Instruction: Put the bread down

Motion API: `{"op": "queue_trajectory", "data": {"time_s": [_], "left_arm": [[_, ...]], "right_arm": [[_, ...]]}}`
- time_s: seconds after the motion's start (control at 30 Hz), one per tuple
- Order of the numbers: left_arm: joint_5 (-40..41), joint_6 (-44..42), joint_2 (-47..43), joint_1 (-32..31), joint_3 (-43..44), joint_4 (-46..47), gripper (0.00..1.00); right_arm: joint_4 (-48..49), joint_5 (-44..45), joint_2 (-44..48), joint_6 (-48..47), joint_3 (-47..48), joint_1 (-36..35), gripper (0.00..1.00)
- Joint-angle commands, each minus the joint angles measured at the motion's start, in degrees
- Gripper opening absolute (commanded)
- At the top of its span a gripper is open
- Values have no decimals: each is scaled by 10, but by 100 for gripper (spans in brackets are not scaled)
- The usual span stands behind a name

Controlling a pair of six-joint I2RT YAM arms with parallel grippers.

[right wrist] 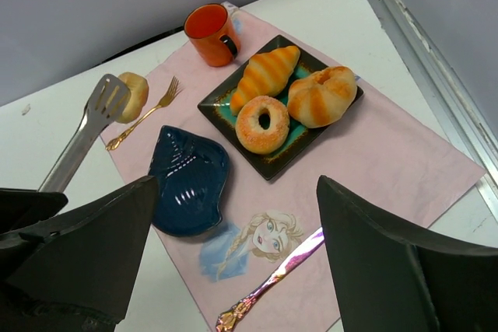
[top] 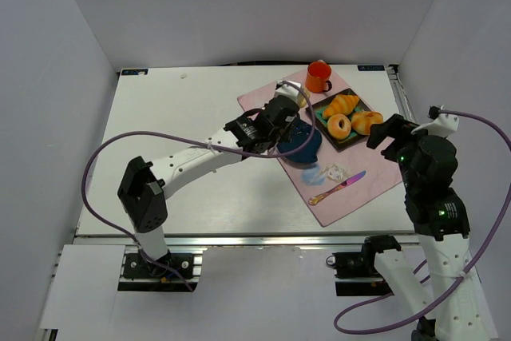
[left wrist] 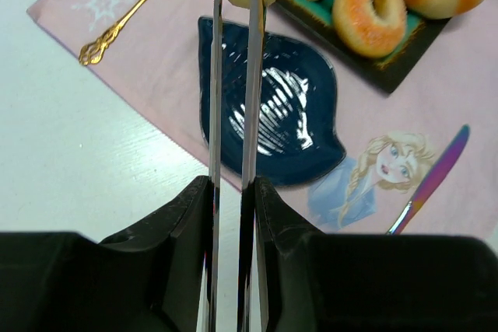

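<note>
The bread (right wrist: 135, 92) sits pinched between the tips of the tongs (right wrist: 87, 128), above the far part of the mat (right wrist: 389, 153), near the tray's left corner. It does not touch the mat. From the left wrist view it shows past the far edge of the plate (left wrist: 268, 106), not over it.

The left gripper (left wrist: 231, 190) is clenched on the tongs' handles, which run side by side with a thin gap between them, out over the plate.

The plate is dark blue and leaf-shaped and lies on the mat between the fork and the tray (right wrist: 269, 170). The tray holds a croissant (right wrist: 266, 74), a bagel (right wrist: 263, 124) and a striped roll (right wrist: 323, 97), all touching or nearly so. An orange cup (right wrist: 210, 34) stands at the mat's far corner, just behind the tray. A knife (right wrist: 272, 277) lies near the mat's near edge, beside a printed cartoon face.

The right gripper (right wrist: 237, 200) hangs above the right side of the mat with its jaws spread wide, grasping nothing.
</note>
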State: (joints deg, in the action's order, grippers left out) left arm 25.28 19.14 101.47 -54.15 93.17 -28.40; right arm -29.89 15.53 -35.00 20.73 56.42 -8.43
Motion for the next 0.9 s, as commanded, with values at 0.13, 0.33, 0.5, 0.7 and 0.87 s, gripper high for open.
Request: {"op": "queue_trajectory", "data": {"time_s": [0.13,0.33,0.5,0.7,0.87], "left_arm": [[33,31,-56,-3,-62,23,32],[38,42,-72,-3,-126,59,32],[40,47,-64,-3,-149,63,32],[29,36,-37,-3,-152,83,32],[-2,40,-8,-3,-139,99,32]], "right_arm": [[11,-31,-7,-5,-8,-1,89],[3,-37,-2,-6,-9,-2,89],[0,-41,5,-4,-14,-2,89],[3,-51,6,1,-25,-1,89],[4,-51,6,3,-28,-1,89]]}}
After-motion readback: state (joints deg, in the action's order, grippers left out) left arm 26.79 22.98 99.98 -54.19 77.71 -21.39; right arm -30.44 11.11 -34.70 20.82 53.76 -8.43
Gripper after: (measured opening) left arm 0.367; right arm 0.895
